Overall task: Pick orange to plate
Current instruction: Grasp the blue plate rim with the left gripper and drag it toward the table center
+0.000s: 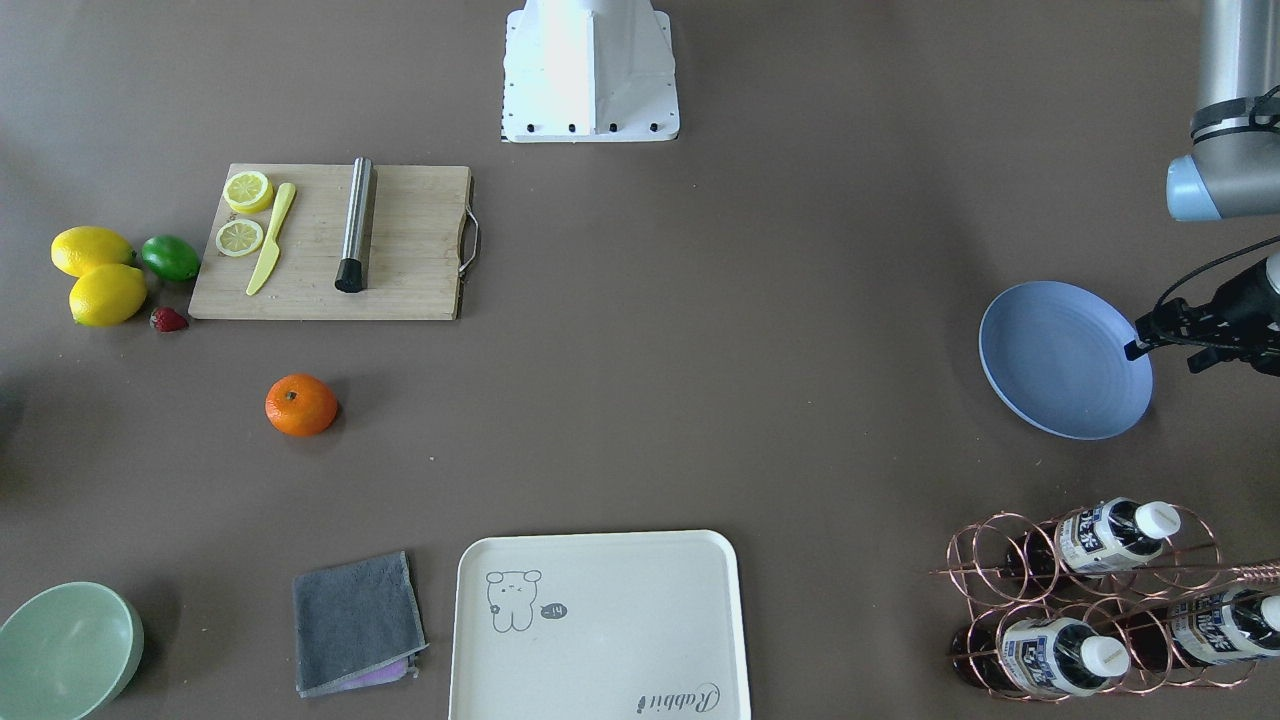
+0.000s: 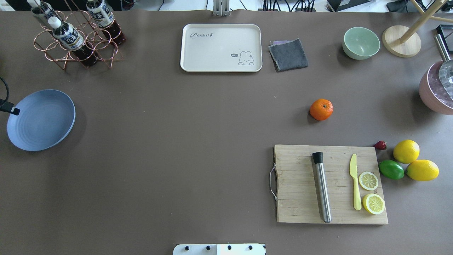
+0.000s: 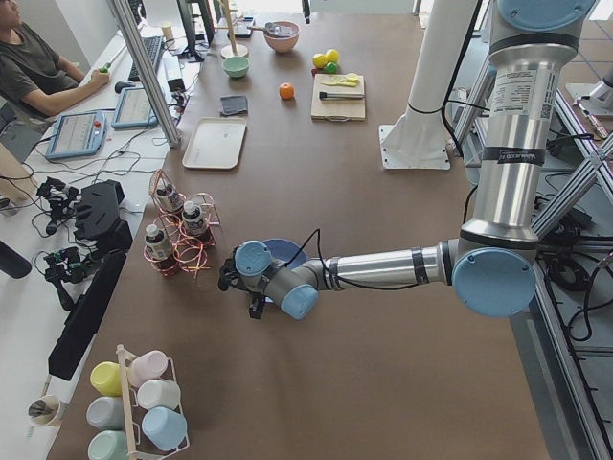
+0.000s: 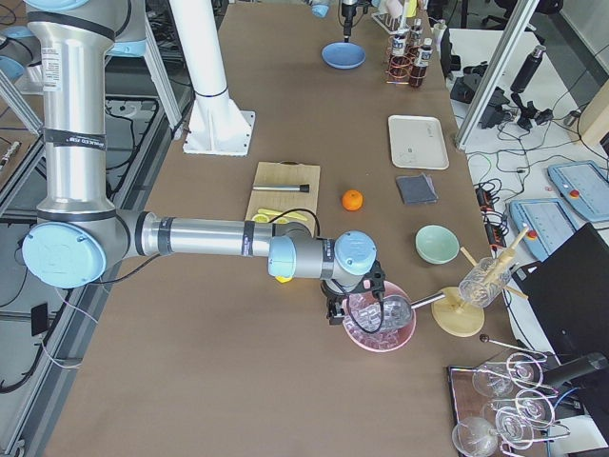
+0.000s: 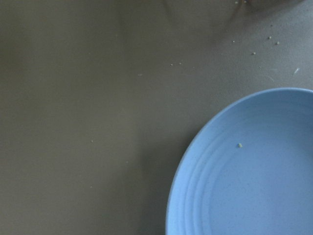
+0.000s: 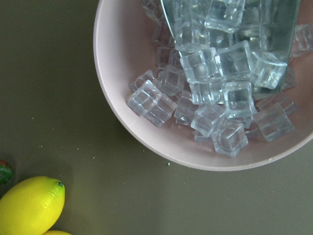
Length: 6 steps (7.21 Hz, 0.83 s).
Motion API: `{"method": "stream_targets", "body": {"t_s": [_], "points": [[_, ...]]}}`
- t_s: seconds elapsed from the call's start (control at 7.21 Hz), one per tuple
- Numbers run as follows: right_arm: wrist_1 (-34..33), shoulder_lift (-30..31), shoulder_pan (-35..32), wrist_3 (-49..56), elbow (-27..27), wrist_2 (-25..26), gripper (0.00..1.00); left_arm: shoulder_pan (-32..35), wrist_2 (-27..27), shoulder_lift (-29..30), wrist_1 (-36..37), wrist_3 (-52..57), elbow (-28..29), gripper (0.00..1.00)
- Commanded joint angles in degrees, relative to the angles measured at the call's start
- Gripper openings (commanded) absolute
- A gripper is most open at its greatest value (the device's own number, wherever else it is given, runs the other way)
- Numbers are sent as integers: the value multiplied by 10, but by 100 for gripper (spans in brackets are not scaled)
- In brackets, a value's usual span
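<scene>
Lying loose on bare table (image 1: 700, 350) just off cutting board (image 1: 330, 242): orange (image 1: 301, 404), free to grab from above. Far across, plate (image 1: 1063, 360) empty, ready to receive. Left claw (image 1: 1140, 345) moving at plate rim, right claw (image 4: 333, 310) over ice bowl (image 4: 379, 324). Both claws are spread wide open.

- orange (image 1: 301, 404) — bright orange, with a tiny dark stem dimple
- plate (image 1: 1060, 358) — matte pale blue, faint concentric rings
- tray (image 1: 600, 640) — cream, with a grey rabbit drawing and lettering
- bowl (image 1: 62, 648) — mint green
- cloth (image 1: 355, 620) — dark grey, purple edge beneath
- lemons (image 1: 92, 250) yellow, lime (image 1: 170, 257) green, strawberry (image 1: 168, 319) red
- cutting board (image 1: 410, 240) — pale wood grain
- table (image 1: 700, 350) — plain grey-brown
</scene>
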<state>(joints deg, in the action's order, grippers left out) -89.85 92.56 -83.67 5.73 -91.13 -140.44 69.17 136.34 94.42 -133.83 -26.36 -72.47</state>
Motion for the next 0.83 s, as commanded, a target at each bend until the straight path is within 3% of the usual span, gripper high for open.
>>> {"method": "stream_targets", "body": {"t_s": [0.0,0.14,0.55,0.69], "points": [[0,-2,8,0,0,-1,100,-6,-9,2,-5,-2,13,85],[0,-3,13,0,0,-1,100,-10,-9,2,-5,-2,15,76],[0,-3,20,-1,-1,0,100,-24,-10,5,-5,-4,21,66],[0,-3,20,-1,-1,0,100,-26,-10,9,-5,-4,23,56]]}}
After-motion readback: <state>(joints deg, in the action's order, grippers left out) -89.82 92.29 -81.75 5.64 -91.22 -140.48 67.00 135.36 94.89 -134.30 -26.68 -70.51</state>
